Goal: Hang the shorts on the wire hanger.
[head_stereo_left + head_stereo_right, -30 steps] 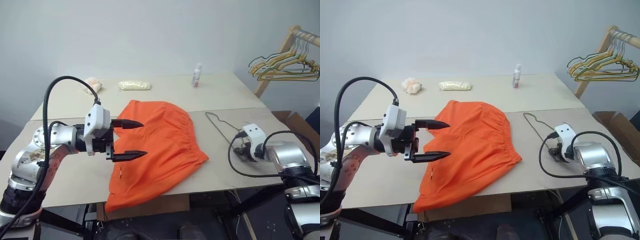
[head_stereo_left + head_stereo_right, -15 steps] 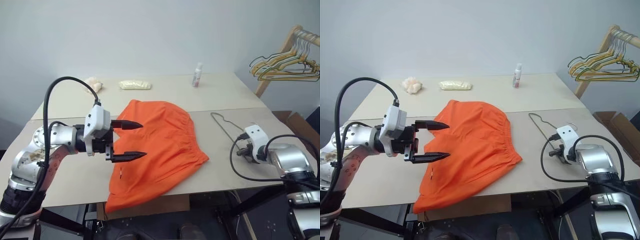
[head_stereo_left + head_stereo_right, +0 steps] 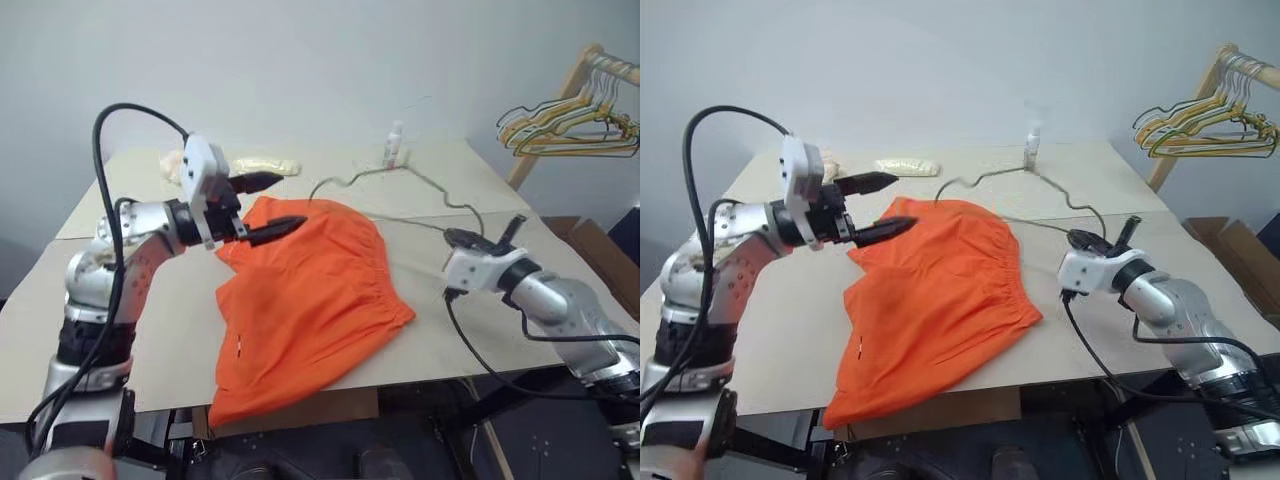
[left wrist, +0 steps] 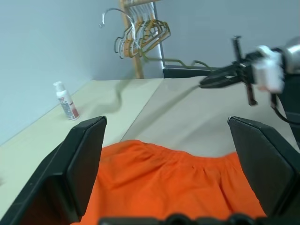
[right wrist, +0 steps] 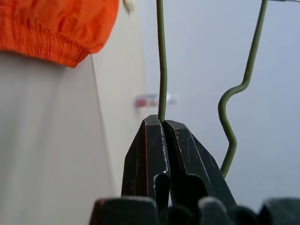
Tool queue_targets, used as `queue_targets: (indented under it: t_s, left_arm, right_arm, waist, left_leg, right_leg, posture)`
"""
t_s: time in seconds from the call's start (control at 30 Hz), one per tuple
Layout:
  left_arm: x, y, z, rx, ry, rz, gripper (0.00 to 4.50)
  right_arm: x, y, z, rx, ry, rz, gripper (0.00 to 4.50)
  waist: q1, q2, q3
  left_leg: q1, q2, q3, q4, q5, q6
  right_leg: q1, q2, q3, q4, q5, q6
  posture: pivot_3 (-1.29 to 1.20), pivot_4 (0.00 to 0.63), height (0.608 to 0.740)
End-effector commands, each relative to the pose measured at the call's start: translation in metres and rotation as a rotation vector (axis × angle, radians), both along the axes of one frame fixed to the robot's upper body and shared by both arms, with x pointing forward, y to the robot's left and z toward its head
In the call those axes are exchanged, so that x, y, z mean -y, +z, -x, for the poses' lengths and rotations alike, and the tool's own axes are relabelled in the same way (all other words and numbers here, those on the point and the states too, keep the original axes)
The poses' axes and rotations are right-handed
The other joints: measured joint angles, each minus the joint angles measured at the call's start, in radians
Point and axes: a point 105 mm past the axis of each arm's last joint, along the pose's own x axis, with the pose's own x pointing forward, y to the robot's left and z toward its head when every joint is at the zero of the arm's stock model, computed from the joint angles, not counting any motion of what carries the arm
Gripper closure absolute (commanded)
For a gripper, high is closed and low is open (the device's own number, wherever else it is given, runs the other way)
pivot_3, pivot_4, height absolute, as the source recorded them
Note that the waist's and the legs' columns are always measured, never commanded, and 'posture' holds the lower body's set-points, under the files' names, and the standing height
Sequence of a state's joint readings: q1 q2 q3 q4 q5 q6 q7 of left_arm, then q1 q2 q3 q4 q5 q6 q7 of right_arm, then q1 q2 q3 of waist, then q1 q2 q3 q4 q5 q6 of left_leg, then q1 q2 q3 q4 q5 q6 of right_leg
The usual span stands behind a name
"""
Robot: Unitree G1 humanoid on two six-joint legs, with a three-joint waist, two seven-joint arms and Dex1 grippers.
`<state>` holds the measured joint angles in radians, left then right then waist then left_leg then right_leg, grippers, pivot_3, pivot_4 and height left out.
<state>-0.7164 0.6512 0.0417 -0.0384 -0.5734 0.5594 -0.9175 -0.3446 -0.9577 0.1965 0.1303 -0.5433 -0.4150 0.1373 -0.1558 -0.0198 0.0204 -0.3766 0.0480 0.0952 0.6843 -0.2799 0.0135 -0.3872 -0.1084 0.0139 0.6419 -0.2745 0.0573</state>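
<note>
1. The bright orange fabric shorts (image 3: 310,300) lie spread on the beige table (image 3: 480,190) before a pale wall; bunched coloured hangers (image 3: 570,130) hang on a wooden rack far right.
2. The thin grey wire hanger (image 3: 400,180), flat on the table a second ago, is now lifted above it, pinched in the right gripper (image 3: 462,240); the left gripper (image 3: 265,205), fingers spread, has risen over the shorts' far edge.
3. The shorts' gathered waistband faces right.

Silver, jointed metal arms on both sides, each trailing a looping black cable. The left gripper (image 3: 262,207) carries two tapered black fingers behind a white boxy wrist housing; the right gripper (image 3: 462,240) has the same white block and scuffed black fingers (image 5: 154,154).
</note>
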Motion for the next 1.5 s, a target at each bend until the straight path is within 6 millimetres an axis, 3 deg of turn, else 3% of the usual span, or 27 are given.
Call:
queue_targets:
  t_s: [0.03, 0.2, 0.4, 0.57, 0.67, 0.77, 1.07, 1.37, 1.4, 1.5]
  left_arm:
    - [-0.005, 0.005, -0.008, -0.027, -0.002, -0.06, 0.0]
    - [0.003, -0.018, -0.012, -0.111, -0.103, -0.174, 0.0]
    - [0.017, -0.031, -0.015, -0.15, -0.209, -0.242, 0.0]
    - [0.023, -0.045, -0.005, -0.186, -0.338, -0.327, 0.0]
    - [0.023, -0.055, -0.006, -0.179, -0.334, -0.393, 0.56]
    - [0.022, -0.058, -0.012, -0.188, -0.294, -0.396, 1.44]
    - [0.018, -0.062, -0.013, -0.201, -0.279, -0.405, 4.43]
    - [0.015, -0.059, -0.018, -0.216, -0.241, -0.388, 4.47]
    - [0.014, -0.059, -0.018, -0.217, -0.237, -0.384, 4.5]
    - [0.012, -0.056, -0.02, -0.227, -0.219, -0.37, 4.5]
  right_arm:
    - [-0.008, 0.025, 0.003, 0.169, 0.13, 0.079, 4.47]
    - [-0.022, 0.035, 0.005, 0.229, 0.245, 0.13, 4.47]
    - [-0.031, 0.043, 0.005, 0.249, 0.308, 0.151, 4.47]
    - [-0.034, 0.05, 0.004, 0.259, 0.319, 0.153, 4.47]
    - [-0.036, 0.053, 0.005, 0.266, 0.32, 0.152, 4.5]
    - [-0.036, 0.055, 0.006, 0.271, 0.319, 0.144, 4.5]
    - [-0.036, 0.069, 0.003, 0.306, 0.299, 0.119, 4.5]
    - [-0.04, 0.067, 0.007, 0.289, 0.327, 0.125, 4.5]
    - [-0.04, 0.066, 0.008, 0.285, 0.335, 0.128, 3.94]
    - [-0.044, 0.053, 0.02, 0.167, 0.407, 0.141, 3.03]
  waist:
    - [-0.017, 0.0, 0.0]
    - [-0.057, 0.0, 0.0]
    - [-0.077, 0.0, 0.0]
    - [-0.083, 0.0, 0.0]
    - [-0.086, 0.0, 0.0]
    - [-0.086, 0.0, 0.0]
    - [-0.087, 0.0, 0.0]
    - [-0.086, 0.0, 0.0]
    - [-0.087, 0.0, 0.0]
    - [-0.088, 0.0, 0.0]
  left_leg:
    - [0.0, 0.0, 0.0, 0.0, 0.0, 0.0]
    - [0.002, 0.0, 0.0, -0.001, 0.003, -0.006]
    - [0.002, 0.0, 0.0, 0.0, 0.003, -0.006]
    - [0.002, 0.001, 0.0, 0.0, 0.003, -0.005]
    - [0.002, 0.001, 0.0, 0.0, 0.003, -0.004]
    - [0.003, 0.001, 0.0, 0.0, 0.002, -0.003]
    - [0.003, 0.001, 0.0, 0.0, 0.001, -0.001]
    - [0.003, 0.001, 0.0, 0.0, 0.001, -0.001]
    - [0.003, 0.001, 0.0, 0.0, 0.001, -0.001]
    - [0.003, 0.001, 0.0, 0.0, 0.001, -0.001]
  right_leg:
    - [0.0, 0.0, 0.0, 0.0, 0.0, 0.0]
    - [0.001, 0.0, 0.0, 0.0, 0.0, 0.0]
    - [0.001, 0.0, 0.0, 0.0, 0.0, 0.0]
    - [0.002, 0.0, 0.001, 0.0, 0.0, 0.0]
    - [0.002, 0.0, 0.001, 0.001, 0.0, 0.0]
    - [0.002, 0.0, 0.002, 0.002, 0.0, 0.0]
    - [0.002, 0.0, 0.002, 0.002, 0.0, 0.0]
    - [0.002, 0.0, 0.002, 0.003, 0.0, 0.0]
    - [0.002, 0.0, 0.002, 0.003, 0.0, 0.0]
    - [0.002, 0.0, 0.002, 0.003, 0.0, 0.0]
  posture:
    - [-0.2, 0.0, 0.74]
    - [-0.2, 0.0, 0.74]
    - [-0.21, 0.0, 0.74]
    - [-0.22, 0.0, 0.74]
    - [-0.23, 0.0, 0.74]
    - [-0.23, 0.0, 0.74]
    - [-0.22, 0.0, 0.74]
    - [-0.22, 0.0, 0.74]
    - [-0.22, 0.0, 0.74]
    - [-0.22, 0.0, 0.74]
